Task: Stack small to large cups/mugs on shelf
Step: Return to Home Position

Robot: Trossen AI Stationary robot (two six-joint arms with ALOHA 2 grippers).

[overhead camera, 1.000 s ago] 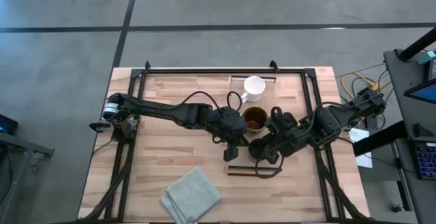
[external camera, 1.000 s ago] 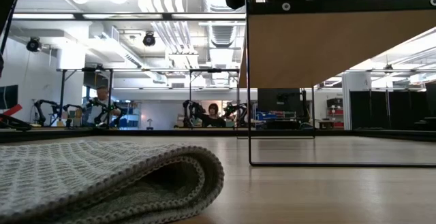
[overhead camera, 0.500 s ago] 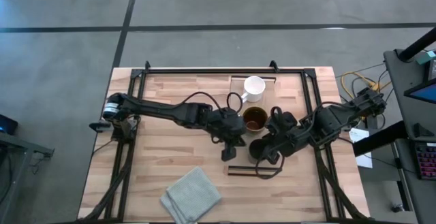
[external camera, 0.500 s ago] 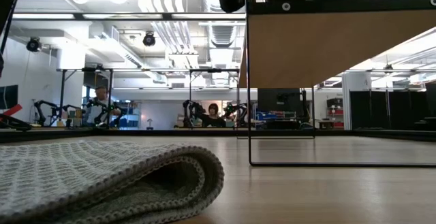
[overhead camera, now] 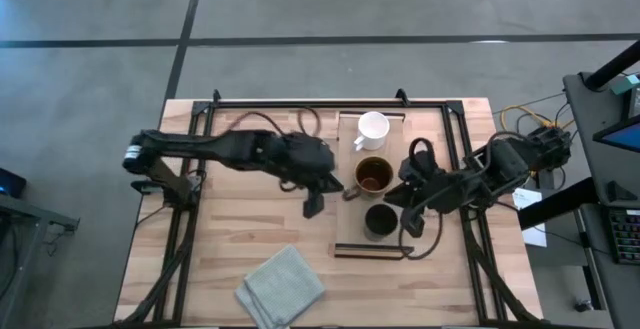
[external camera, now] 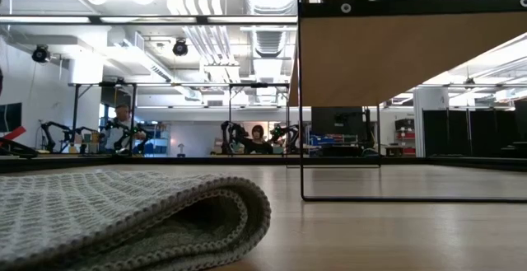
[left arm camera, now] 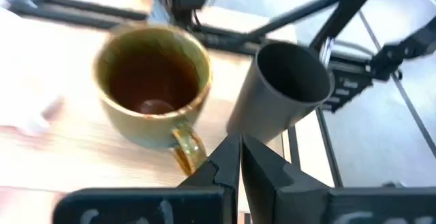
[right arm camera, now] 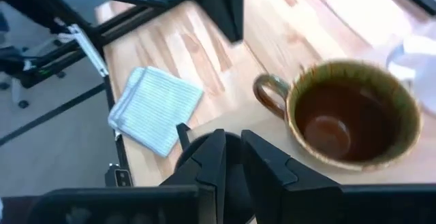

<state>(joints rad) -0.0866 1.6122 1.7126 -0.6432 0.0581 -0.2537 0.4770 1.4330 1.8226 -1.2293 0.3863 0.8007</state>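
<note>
I see white mug [overhead camera: 372, 129], olive mug [overhead camera: 374, 174], black cup [overhead camera: 380, 219] on shelf [overhead camera: 346, 227]. Left gripper [left arm camera: 240, 146], right gripper [right arm camera: 231, 146]: fingers clenched, empty. Only homing left.

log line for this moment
on light-wood shelf board: white handled mug, olive-brown handled mug, dark grey-black handleless cup | left end effector shut | right end effector shut

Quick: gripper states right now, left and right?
Left gripper: shut, empty, beside the shelf.
Right gripper: shut, empty, beside the black cup.
</note>
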